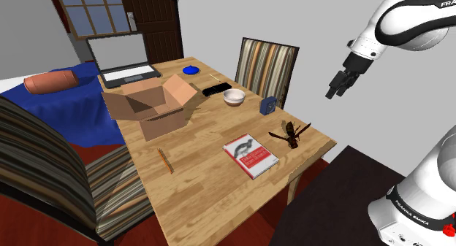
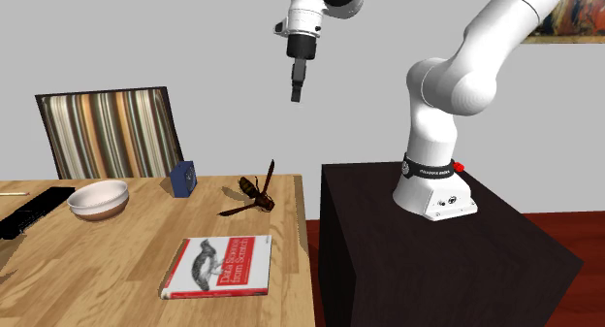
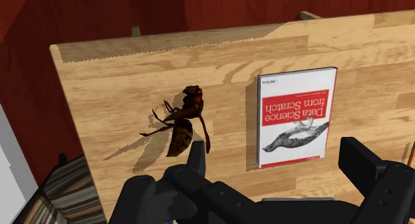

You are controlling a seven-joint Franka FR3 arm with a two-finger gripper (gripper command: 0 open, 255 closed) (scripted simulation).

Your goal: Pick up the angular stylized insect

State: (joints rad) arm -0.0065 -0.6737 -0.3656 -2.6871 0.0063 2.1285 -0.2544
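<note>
Gripper, fingers spread and empty, hangs high above the table edge. The insect sits below beside a book, under one finger rather than centred, its body crosswise to the closing line.

Your arm arches up and bends over, and the tool hangs high, pointing down, with its fingers apart and gripping nothing.
</note>
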